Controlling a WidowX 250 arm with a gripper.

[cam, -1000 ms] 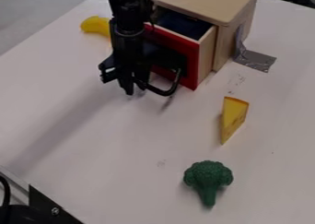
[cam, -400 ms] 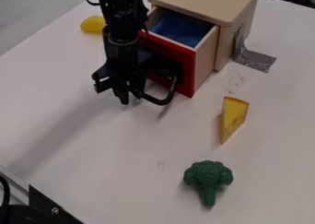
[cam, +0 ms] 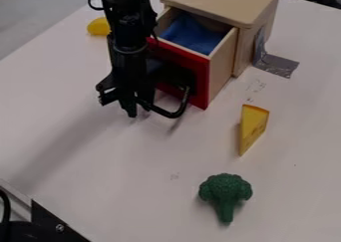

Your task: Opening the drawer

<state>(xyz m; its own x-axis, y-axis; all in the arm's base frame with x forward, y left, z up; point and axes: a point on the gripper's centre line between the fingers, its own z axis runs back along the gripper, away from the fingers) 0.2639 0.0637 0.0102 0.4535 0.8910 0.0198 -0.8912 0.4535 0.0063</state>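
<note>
Drawer (cam: 224, 61) stood out from the wooden box (cam: 220, 3), holding what looked like blue cloth (cam: 190, 34). By its red front (cam: 201, 71) hung the gripper (cam: 136, 112); we couldn't tell how open it was or whether it held anything.

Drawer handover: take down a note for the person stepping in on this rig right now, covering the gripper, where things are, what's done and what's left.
Gripper: down in front of the drawer, beside its black curved handle; whether it has hold, I can't tell.
Drawer: partly out of the wooden cabinet, blue cloth visible inside.
Nearby: cheese wedge and broccoli on the table, out in front.
Done: drawer is open a good way.
Left: perhaps a little more pull if wanted, then let go of the handle if held, and back off.
</note>
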